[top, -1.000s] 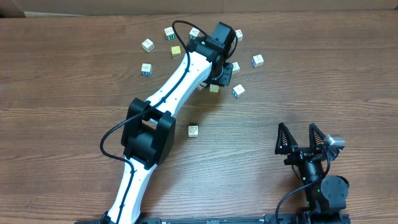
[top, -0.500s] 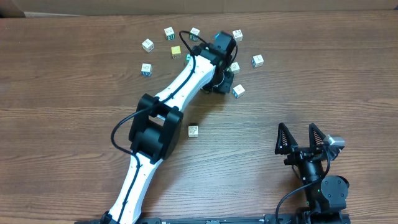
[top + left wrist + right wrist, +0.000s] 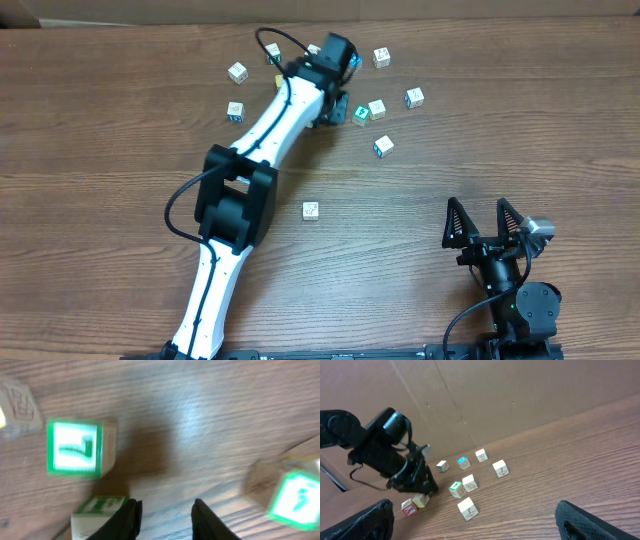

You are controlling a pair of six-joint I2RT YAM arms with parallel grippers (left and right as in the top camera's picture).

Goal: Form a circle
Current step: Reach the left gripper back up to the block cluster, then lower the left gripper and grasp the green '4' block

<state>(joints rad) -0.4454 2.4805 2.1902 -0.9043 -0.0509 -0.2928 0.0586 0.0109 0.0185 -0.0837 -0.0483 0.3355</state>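
Holding the left claw (image 3: 164, 512) parted and empty beside a green block (image 3: 97, 508), far nearer than the released right claw (image 3: 484, 222).

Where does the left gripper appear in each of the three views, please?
Overhead: left gripper, top centre of the picture.
Left wrist: bottom centre, jaws slightly apart, empty.
Right wrist: left of centre, pointing down.
Shared landmark: green-faced block just beside it; which block matches in the left wrist view is unclear.
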